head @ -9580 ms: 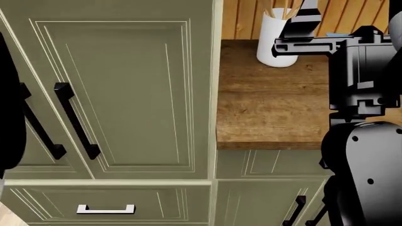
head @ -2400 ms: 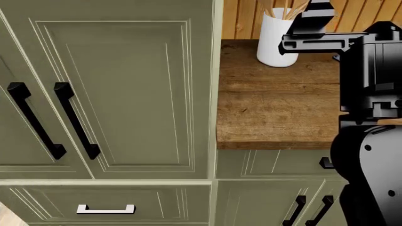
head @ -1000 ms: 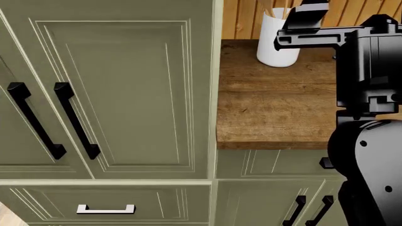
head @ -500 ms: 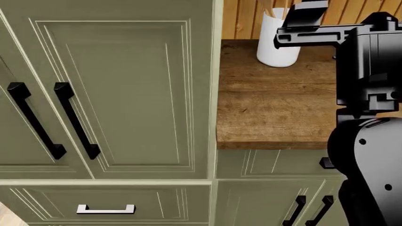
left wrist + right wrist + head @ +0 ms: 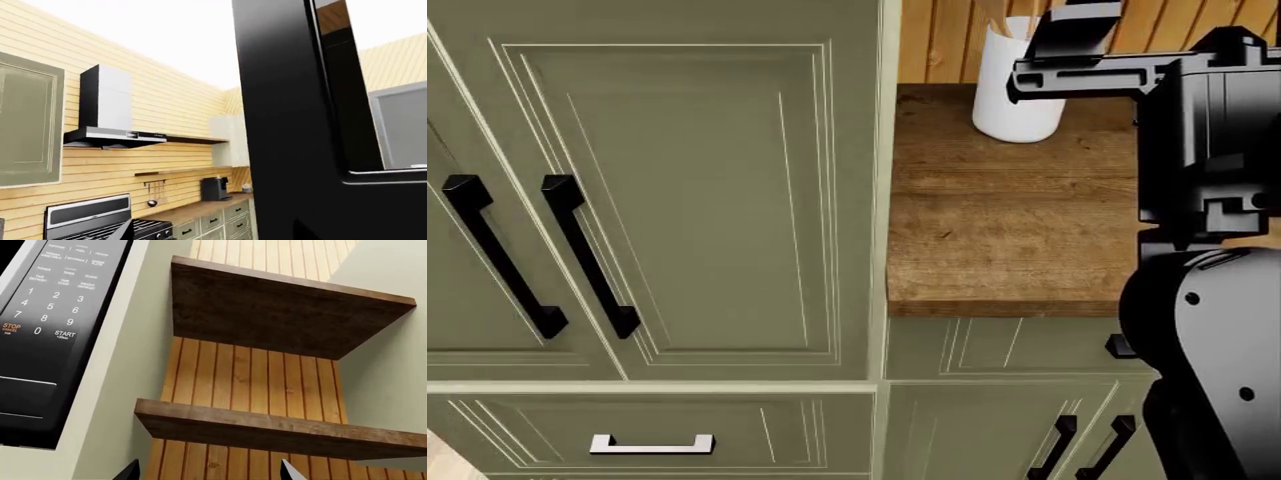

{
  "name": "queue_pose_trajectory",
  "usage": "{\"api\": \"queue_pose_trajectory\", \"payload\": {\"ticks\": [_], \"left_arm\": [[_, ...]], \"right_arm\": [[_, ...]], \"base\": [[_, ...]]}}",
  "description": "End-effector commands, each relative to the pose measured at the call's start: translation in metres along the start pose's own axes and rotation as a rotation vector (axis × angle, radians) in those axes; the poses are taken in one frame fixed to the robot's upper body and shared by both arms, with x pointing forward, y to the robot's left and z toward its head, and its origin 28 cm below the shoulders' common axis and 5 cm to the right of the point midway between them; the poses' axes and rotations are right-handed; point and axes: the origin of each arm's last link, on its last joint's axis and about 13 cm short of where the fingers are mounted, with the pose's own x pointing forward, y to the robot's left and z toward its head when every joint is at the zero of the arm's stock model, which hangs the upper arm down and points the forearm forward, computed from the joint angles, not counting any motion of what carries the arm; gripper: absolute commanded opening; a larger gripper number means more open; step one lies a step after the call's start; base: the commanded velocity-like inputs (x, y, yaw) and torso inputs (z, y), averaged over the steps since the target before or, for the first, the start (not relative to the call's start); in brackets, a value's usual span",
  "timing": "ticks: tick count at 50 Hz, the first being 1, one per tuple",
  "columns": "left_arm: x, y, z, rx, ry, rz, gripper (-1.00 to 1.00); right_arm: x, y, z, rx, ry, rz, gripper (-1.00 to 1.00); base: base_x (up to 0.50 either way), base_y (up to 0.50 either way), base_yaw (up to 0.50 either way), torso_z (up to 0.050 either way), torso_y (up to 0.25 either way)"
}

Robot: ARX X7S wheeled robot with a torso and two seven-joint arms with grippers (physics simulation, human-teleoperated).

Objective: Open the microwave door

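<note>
The microwave door [image 5: 287, 125] fills the left wrist view as a tall black slab seen close up, with a glassy pane [image 5: 400, 125] beside it. My left gripper [image 5: 212, 232] is open. One dark fingertip [image 5: 123, 231] shows clear of the door, and the other is a faint dark shape against the black. In the right wrist view the microwave's control panel [image 5: 47, 315] with its number keypad stands at one side. My right gripper [image 5: 208, 471] is open, nothing between its tips, facing wooden wall slats. The head view shows no microwave.
Two wooden shelves [image 5: 280, 425] jut from the slatted wall beside the microwave. Below, tall green cabinets [image 5: 681, 200] with black handles [image 5: 587, 255] stand next to a wooden counter [image 5: 1014, 230] holding a white utensil pot [image 5: 1014, 90]. My right arm [image 5: 1214, 150] rises at the right. A range hood [image 5: 107, 125] hangs further off.
The left arm's dark shape at the head view's left edge is gone since the earliest frame. The right arm has crept slightly left. Over the last half second almost nothing moved.
</note>
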Motion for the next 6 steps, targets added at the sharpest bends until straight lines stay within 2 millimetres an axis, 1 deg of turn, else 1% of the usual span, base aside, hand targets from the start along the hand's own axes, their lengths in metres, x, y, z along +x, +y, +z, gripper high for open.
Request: {"api": "queue_pose_trajectory", "payload": {"ticks": [1,6], "left_arm": [[0.0182,0.0275,-0.0091,0.072,0.019,0.037,1.00],[0.0218,0.0337,-0.0126,0.090,0.022,0.042,1.00]], "right_arm": [[0.0000,-0.0001,-0.0003,0.006,-0.001,-0.002,1.00],[0.0003,0.0004,-0.0007,0.009,-0.002,-0.001,1.00]], "base": [[0.00,0.00,0.00,0.000,0.000],[0.00,0.00,0.00,0.000,0.000]]}}
